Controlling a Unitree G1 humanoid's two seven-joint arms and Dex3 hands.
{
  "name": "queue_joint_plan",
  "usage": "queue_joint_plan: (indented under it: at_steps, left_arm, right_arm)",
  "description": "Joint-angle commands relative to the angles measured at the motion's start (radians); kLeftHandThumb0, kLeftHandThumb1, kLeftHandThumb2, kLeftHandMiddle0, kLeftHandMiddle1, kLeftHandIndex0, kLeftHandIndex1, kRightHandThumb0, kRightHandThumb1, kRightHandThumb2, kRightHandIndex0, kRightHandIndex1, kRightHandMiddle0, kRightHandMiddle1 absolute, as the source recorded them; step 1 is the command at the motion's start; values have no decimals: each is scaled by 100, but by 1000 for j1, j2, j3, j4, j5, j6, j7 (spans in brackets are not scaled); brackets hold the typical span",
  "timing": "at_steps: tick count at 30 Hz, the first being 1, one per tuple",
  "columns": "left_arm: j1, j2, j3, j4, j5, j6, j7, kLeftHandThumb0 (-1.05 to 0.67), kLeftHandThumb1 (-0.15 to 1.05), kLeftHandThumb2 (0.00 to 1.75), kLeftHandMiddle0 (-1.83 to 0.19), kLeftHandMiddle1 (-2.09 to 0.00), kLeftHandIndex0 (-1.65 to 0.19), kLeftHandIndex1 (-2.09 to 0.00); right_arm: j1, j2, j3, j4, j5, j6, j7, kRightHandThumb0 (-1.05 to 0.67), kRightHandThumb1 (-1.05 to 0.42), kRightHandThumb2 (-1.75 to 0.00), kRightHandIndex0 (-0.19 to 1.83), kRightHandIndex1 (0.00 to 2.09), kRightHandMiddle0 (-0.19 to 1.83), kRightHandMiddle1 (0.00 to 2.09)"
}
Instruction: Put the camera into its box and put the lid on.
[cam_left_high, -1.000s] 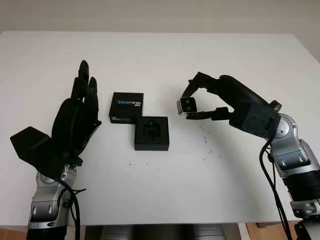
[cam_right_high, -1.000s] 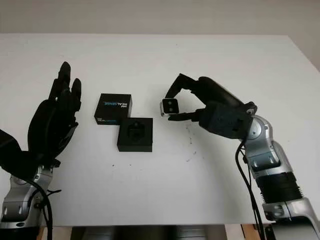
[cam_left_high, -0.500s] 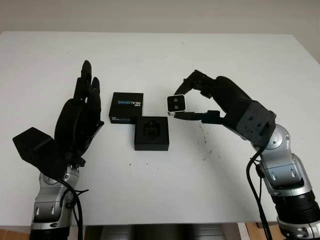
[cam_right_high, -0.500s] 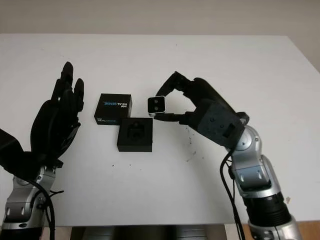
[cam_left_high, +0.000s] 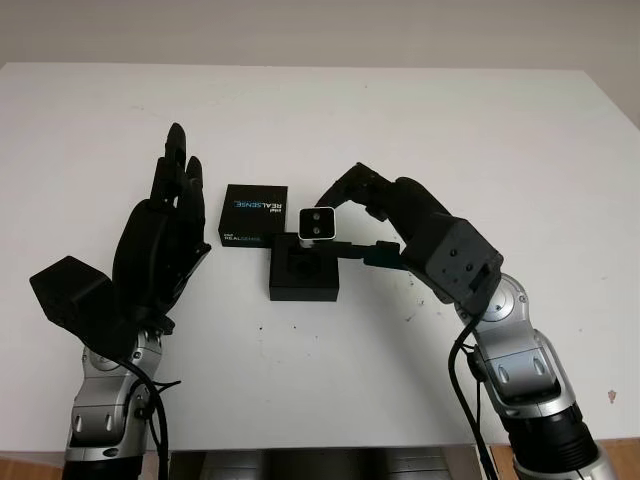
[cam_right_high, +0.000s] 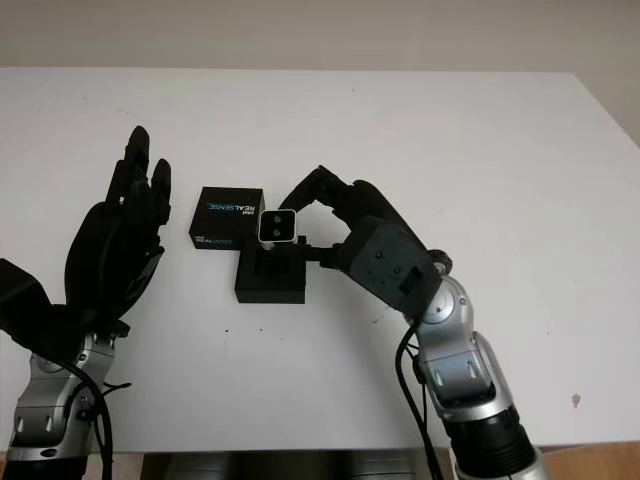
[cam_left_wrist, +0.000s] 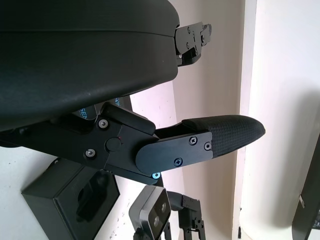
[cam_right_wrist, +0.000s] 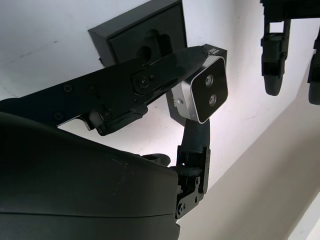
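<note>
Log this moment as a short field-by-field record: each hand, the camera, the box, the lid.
right hand: shut on the camera, holding it above the box
left hand: open, raised beside the lid
camera: small silver square camera, lens face toward the robot's head, not yet seated
box: black open box with a shaped foam insert, on the white table
lid: black printed lid, lying behind the box, not on it
</note>
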Motion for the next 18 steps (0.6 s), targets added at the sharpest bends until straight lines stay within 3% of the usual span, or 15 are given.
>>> queue_joint_plan:
  at_steps: [1,18]
  left_arm:
    - [9,-6,-6,-21,5,0,5,-83,105,63,19,0,19,0]
    - [20,-1,1,-14,1,-7,-2,-82,105,63,19,0,19,0]
  right_arm:
    - [17,13,1,14,5,-29,-16,-44,-105,-7,29,6,30,174]
    - [88,65,-28,141,55,-204,-92,-44,-105,-6,19,2,23,167]
